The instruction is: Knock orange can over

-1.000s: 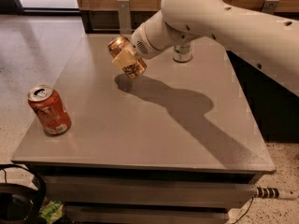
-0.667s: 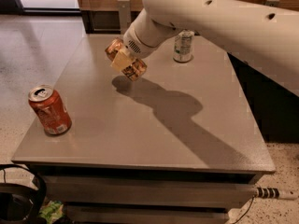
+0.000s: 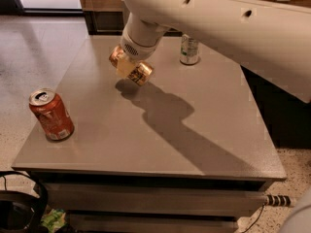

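Currently on view, one camera.

Item 1: gripper (image 3: 128,67). At the end of the pale arm (image 3: 204,18), which reaches in from the upper right. Sits over the far-left part of the table (image 3: 218,144). Fingers pressed onto the orange can's middle, pinching it.

Item 2: orange can (image 3: 140,74). Copper-toned, held in the gripper. Lies tilted, one end up to the left, the other down to the right. Appears clear of the tabletop; its dark shadow (image 3: 127,88) falls just below it on the surface.

Item 3: red can (image 3: 51,115). Upright, silver top showing, near the table's front-left corner. Well apart from the gripper.

Item 4: green can (image 3: 189,50). White and green, upright at the far edge, its top hidden behind the arm.

Item 5: table. Grey, flat, square-cornered. A broad arm shadow runs across it from the centre toward the front right.

Item 6: black container (image 3: 22,203). On the floor at lower left.
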Controlling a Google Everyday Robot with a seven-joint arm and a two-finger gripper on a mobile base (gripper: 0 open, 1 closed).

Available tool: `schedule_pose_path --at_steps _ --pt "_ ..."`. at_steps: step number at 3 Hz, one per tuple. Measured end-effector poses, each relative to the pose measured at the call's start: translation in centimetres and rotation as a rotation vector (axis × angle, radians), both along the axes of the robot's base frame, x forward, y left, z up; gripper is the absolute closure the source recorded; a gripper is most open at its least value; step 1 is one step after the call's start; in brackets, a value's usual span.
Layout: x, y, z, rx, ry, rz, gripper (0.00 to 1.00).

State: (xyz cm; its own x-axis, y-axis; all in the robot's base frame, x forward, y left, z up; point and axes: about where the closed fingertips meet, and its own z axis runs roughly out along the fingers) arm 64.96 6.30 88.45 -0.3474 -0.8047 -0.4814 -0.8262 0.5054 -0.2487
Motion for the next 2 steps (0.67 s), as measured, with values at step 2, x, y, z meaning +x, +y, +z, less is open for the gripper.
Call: schedule_pose_path --at_steps 2 --pt "3.4 0.2 -2.0 0.015 0.005 0.020 1.00"
